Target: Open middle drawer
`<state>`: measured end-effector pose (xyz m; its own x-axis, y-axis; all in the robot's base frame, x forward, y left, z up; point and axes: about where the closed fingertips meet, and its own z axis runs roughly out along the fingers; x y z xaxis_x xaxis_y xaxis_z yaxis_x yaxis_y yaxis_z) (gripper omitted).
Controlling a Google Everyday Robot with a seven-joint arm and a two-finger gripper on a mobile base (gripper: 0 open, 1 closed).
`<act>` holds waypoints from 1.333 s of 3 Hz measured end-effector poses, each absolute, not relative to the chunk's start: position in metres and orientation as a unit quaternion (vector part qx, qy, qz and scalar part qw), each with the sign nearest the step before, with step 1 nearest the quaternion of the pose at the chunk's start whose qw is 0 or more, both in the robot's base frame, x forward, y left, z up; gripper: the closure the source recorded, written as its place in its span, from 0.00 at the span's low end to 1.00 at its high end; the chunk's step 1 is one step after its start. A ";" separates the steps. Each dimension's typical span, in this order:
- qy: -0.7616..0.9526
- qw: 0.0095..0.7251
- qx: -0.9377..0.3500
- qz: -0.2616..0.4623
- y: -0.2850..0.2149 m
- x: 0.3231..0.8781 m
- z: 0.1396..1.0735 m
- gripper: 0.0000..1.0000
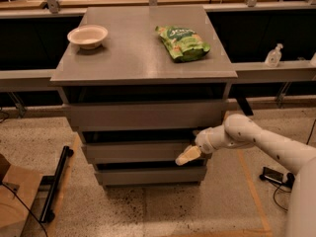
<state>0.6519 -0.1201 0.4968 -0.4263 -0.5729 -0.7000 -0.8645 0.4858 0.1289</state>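
Observation:
A grey cabinet (143, 58) holds three flat handleless drawers. The middle drawer (133, 151) is the second slab front, below the taller top front (143, 114) and above the lowest front (148, 175). All three fronts step out a little, with dark gaps above each. My gripper (188, 154) comes in from the right on a white arm (261, 139). Its yellowish fingertips sit at the right end of the middle drawer front, near its lower edge.
A beige bowl (87, 35) and a green chip bag (183, 43) lie on the cabinet top. A sanitizer bottle (273, 56) stands on the right ledge. A black bar (55, 184) and a cardboard box (15, 189) lie on the floor at left; a dark device (274, 176) lies at right.

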 end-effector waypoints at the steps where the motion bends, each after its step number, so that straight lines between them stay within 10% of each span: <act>1: 0.811 0.315 -0.426 0.248 -0.122 0.657 0.481 0.00; 2: 0.815 0.331 -0.403 0.254 -0.121 0.663 0.462 0.00; 4: 0.816 0.333 -0.396 0.258 -0.119 0.665 0.457 0.49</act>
